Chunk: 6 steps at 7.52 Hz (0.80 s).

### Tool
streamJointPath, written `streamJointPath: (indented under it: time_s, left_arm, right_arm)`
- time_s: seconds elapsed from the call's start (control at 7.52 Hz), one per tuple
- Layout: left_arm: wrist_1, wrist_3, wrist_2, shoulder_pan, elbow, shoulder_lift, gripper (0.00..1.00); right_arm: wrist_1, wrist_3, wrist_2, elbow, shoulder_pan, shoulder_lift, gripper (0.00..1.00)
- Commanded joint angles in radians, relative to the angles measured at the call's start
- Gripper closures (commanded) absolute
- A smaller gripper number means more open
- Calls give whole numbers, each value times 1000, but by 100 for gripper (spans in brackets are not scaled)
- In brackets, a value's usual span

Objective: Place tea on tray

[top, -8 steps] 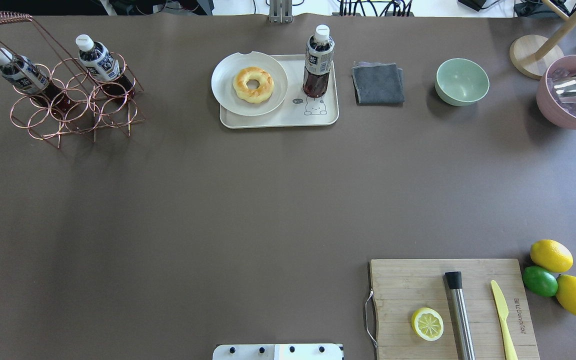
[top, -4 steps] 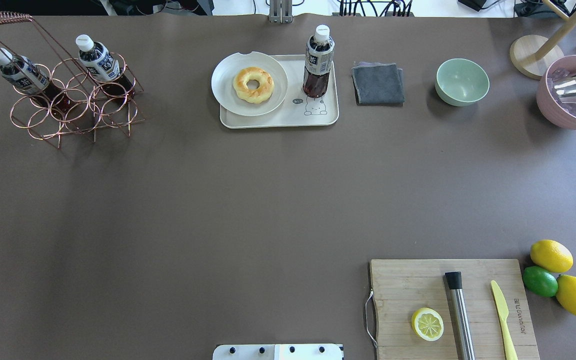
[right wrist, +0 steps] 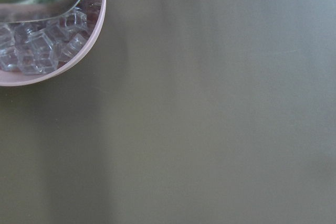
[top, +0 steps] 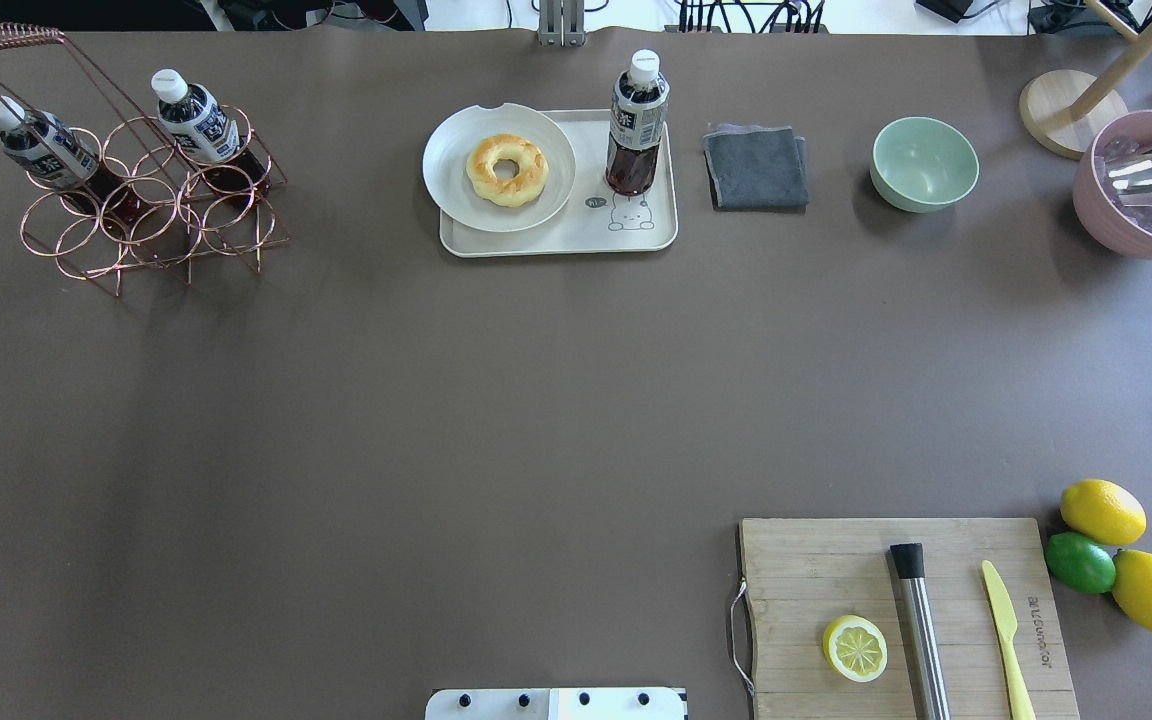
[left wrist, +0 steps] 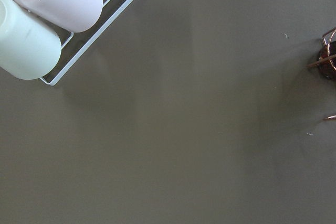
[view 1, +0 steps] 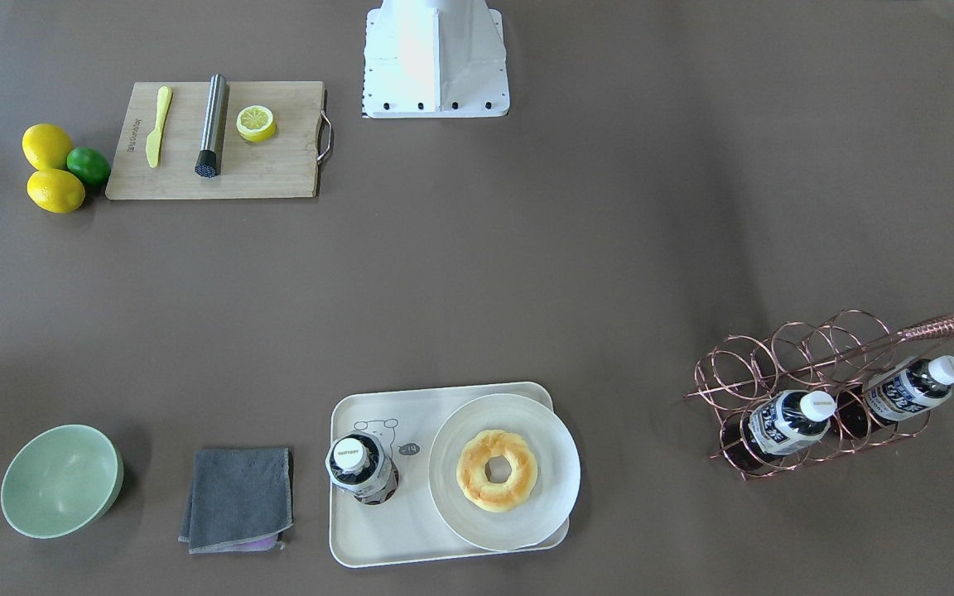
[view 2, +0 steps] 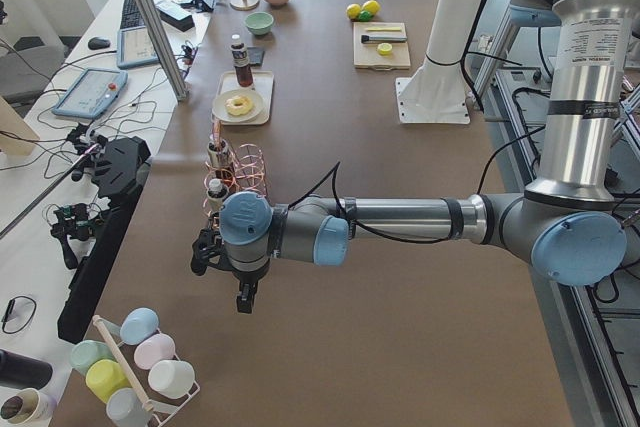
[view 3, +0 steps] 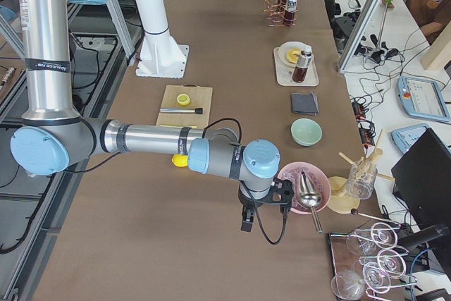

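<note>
Tea (top: 636, 128) upright on tray (top: 556, 243); beside plate (top: 451, 187) — seemingly apart.

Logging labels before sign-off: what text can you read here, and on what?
"Hi", probably: dark bubble beside the bear on the tray.
Tea label: bold Asian lettering, too small to read.
Its cap: printed word, blurred.
Cutting board: engraved brand, unreadable.

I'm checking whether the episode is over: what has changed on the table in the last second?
Nothing visibly changed. The tea stands upright on the tray beside the plate, exactly as before, and no arm appears in the overhead view then or now.
</note>
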Motion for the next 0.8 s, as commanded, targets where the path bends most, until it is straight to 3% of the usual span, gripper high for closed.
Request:
streamJointPath:
  time_s: [0.0,0.67]
  left_arm:
    - [1,0,1,1,2,-4,3]
    - [1,0,1,1,6,-12,3]
  right_arm:
    - [0,2,8,0,-1,2,0]
    - [2,-2,14,3,-1,3,0]
